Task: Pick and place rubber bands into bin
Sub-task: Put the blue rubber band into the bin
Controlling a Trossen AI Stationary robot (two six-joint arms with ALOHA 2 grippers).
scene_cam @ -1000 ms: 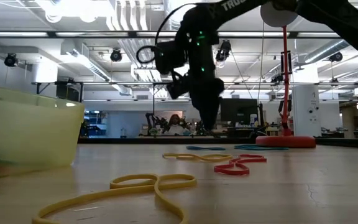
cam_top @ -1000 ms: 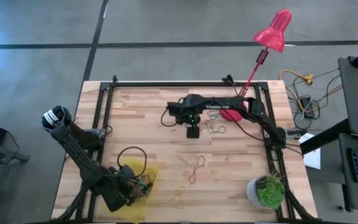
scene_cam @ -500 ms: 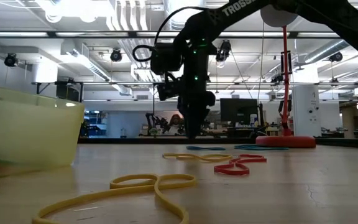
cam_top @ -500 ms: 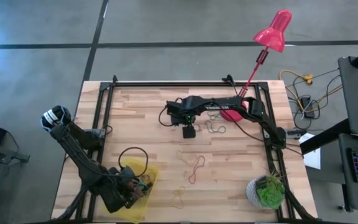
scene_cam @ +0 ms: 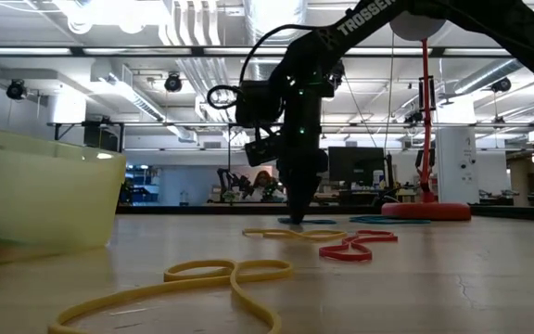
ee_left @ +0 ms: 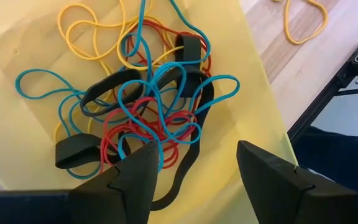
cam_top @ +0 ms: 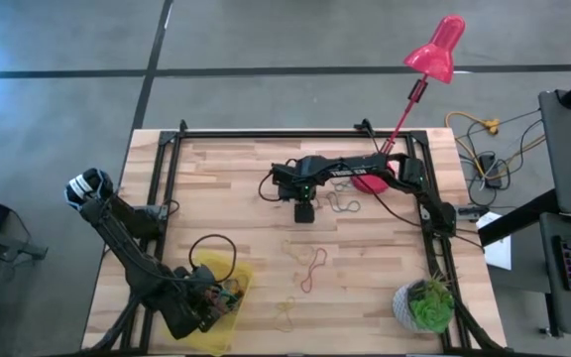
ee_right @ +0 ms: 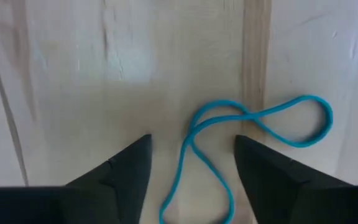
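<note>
Right wrist view: right gripper spread astride blue rubber band.

Bare wood is lying open all around the bin, while the lamp and plant are crowding the right side.

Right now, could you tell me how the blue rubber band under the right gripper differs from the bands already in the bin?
The blue rubber band lies alone on the bare wooden table, between the right gripper's open fingers; the bands in the bin lie on yellow plastic beneath the open left gripper.
The blue band is one flat loop; the bin's bands are a tangled heap of blue, red, yellow and dark ones.
Neither is gripped.
</note>
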